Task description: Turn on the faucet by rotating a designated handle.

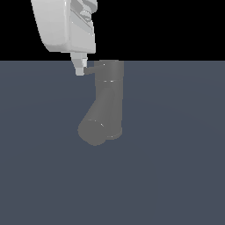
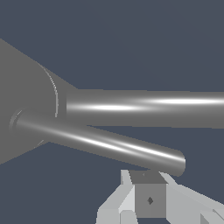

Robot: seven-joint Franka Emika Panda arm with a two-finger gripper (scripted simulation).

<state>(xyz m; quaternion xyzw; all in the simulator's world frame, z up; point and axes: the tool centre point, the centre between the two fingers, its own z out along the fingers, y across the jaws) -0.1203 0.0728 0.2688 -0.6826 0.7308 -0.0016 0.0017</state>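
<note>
One arm, one gripper, one faucet and one handle show on a flat blue-grey floor (image 1: pixel 176 176). On the exterior view's left, the white arm (image 1: pixel 63 24) comes down from the top edge. Its gripper (image 1: pixel 81 67) hangs at the outer end of the handle (image 1: pixel 91 69), which sticks out horizontally from the faucet's top towards the exterior view's left. The fingertip appears to meet the rod's end, though true contact cannot be confirmed. Whether the fingers are spread or pressed together cannot be told: the exterior view shows only one pale tip, and the wrist view shows grey finger parts (image 2: pixel 148 199) just beside the rod's free end, with nothing pinched between them. Right of the handle stands the faucet (image 1: pixel 109 94), an upright dark-grey cylinder near the scene's middle. Its thick spout (image 1: pixel 93 131) slants down towards the camera, ending in a round face.
</note>
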